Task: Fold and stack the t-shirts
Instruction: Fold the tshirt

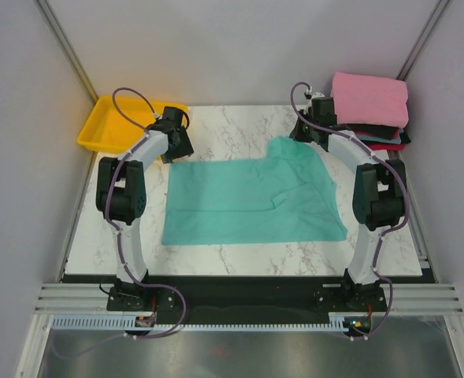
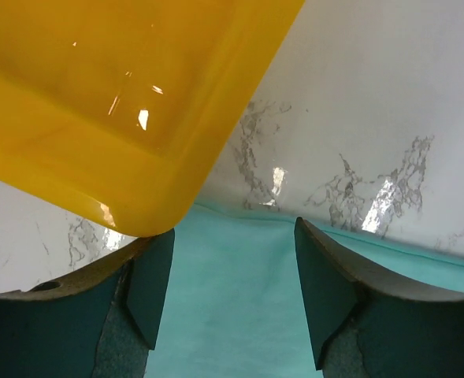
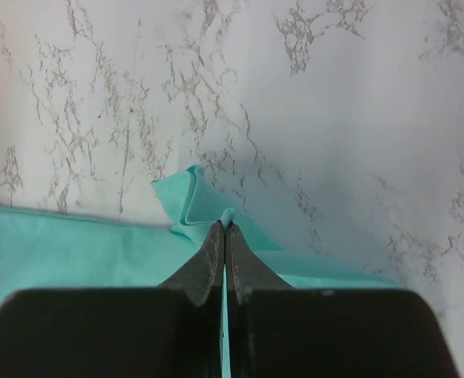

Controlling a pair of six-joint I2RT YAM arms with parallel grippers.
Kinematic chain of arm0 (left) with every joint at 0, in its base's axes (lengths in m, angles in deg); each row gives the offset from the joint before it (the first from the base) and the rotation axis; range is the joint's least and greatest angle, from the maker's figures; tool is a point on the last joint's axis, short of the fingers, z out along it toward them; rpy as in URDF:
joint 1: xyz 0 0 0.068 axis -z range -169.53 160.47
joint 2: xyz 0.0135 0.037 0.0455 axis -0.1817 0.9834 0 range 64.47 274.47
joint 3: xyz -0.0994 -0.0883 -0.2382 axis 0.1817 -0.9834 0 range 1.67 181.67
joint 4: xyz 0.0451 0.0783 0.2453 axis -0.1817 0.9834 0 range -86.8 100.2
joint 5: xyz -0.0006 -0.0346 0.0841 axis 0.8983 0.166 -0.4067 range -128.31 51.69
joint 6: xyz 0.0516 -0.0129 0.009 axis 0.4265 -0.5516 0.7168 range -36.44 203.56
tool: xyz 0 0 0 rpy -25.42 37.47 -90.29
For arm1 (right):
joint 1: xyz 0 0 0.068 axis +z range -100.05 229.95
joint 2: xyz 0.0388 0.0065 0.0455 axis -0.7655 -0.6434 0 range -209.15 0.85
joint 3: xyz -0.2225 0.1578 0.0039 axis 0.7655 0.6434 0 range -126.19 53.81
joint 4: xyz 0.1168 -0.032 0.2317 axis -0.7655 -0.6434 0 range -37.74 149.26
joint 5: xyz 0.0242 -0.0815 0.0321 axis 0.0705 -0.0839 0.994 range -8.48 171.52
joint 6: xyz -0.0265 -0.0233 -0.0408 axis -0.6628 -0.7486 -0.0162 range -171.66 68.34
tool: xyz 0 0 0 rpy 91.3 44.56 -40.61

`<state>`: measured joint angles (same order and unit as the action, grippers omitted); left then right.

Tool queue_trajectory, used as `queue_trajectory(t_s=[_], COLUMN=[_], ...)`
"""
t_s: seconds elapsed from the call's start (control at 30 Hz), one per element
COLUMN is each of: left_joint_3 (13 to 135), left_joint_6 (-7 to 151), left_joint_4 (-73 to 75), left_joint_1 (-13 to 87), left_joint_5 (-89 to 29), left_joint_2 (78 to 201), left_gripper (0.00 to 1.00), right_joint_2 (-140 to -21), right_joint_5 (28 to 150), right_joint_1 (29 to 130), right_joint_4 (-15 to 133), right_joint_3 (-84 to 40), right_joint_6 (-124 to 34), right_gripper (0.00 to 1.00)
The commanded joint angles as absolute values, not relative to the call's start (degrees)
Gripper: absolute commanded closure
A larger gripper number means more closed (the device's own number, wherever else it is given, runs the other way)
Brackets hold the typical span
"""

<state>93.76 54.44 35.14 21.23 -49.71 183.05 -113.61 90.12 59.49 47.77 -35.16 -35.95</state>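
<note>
A teal t-shirt lies spread on the marble table, partly folded, with its far right part lifted. My right gripper is shut on a pinch of the teal cloth at the shirt's far right corner. My left gripper is open and empty, its jaws wide apart just above the shirt's far left edge, right beside the tray's corner. In the top view it sits at the shirt's far left corner. A stack of folded shirts, pink on top with black and red under it, stands at the far right.
A yellow plastic tray stands at the far left corner of the table, and its rim nearly touches my left finger. Grey walls close in both sides. Bare marble lies beyond the shirt.
</note>
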Motion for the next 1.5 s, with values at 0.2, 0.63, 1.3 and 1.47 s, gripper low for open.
queue_trajectory(t_s=[0.2, 0.63, 1.3, 1.47], left_joint_3=[101.15, 108.64, 84.72, 85.78], left_joint_6=[53.68, 61.59, 59.92, 59.74], left_joint_4=[37.56, 34.76, 21.66, 20.34], left_joint_1=[20.67, 20.67, 16.36, 15.75], left_joint_5=[-57.47, -48.42, -43.14, -42.53], left_joint_2=[187.86, 183.93, 180.21, 182.15], left_gripper=[0.28, 0.16, 0.39, 0.39], right_joint_2=[-108.23, -107.17, -106.20, -105.94], right_joint_5=[93.12, 93.39, 95.06, 95.32], right_joint_1=[59.62, 59.62, 59.62, 59.62], right_joint_4=[51.61, 51.70, 52.23, 52.23], right_joint_3=[-28.81, -27.40, -25.20, -24.59], right_joint_6=[-34.52, -34.43, -34.17, -34.26], right_gripper=[1.00, 1.00, 1.00, 1.00])
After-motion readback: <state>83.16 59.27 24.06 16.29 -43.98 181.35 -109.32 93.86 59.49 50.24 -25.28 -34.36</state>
